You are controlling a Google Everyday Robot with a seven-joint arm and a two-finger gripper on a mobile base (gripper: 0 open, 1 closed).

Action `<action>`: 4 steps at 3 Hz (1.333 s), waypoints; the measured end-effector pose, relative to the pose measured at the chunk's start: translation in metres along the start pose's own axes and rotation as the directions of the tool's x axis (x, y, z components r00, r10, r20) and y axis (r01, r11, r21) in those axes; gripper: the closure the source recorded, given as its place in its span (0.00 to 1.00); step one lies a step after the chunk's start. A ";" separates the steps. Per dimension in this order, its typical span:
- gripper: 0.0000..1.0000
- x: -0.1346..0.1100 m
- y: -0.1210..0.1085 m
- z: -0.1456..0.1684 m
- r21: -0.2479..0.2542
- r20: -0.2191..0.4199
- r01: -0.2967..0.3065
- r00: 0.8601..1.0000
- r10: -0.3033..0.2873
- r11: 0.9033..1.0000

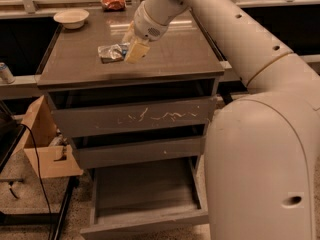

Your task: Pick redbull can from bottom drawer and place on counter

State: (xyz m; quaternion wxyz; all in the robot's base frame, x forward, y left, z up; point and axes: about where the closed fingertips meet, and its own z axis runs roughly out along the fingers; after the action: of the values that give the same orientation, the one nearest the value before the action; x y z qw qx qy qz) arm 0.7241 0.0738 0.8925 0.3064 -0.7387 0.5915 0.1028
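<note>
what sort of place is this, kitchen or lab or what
Likely an office kitchenette or test lab: a grey drawer cabinet with a glossy counter, a white bowl, a snack bag, and a cardboard box beside it. The robot's hand is over the counter, at the redbull can.

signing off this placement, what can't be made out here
- Camera view: whether the gripper holds or only touches the redbull can on the counter; the arm covers the contact.
- Camera view: front right corner of the bottom drawer, behind the robot's body.
- Camera view: pale can, cut by the left edge.
</note>
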 end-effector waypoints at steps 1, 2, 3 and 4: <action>1.00 0.004 -0.002 0.007 -0.015 0.004 -0.018 1.000 0.018 1.000; 1.00 0.009 -0.002 0.014 -0.030 0.021 -0.046 0.999 0.047 0.998; 1.00 0.012 -0.001 0.017 -0.030 0.061 -0.074 0.995 0.076 0.997; 1.00 0.008 -0.004 -0.007 0.046 0.142 -0.092 0.986 0.085 0.995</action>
State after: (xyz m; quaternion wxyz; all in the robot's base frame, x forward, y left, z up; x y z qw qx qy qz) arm 0.7288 0.0641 0.8957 0.3613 -0.6945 0.6033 0.1522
